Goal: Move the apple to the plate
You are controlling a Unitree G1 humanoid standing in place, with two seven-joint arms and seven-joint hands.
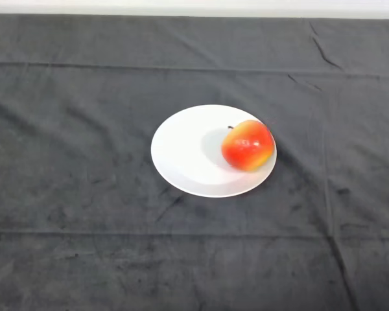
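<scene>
Apple, red and yellow, round and glossy [247, 145], sits on the white round plate [185, 152], toward its right rim, seemingly where it belongs; no hand shows.

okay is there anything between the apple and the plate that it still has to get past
Nothing visible stands in the way. The apple already sits on the white plate, toward the plate's right side near the rim, and only dark cloth surrounds them.
</scene>
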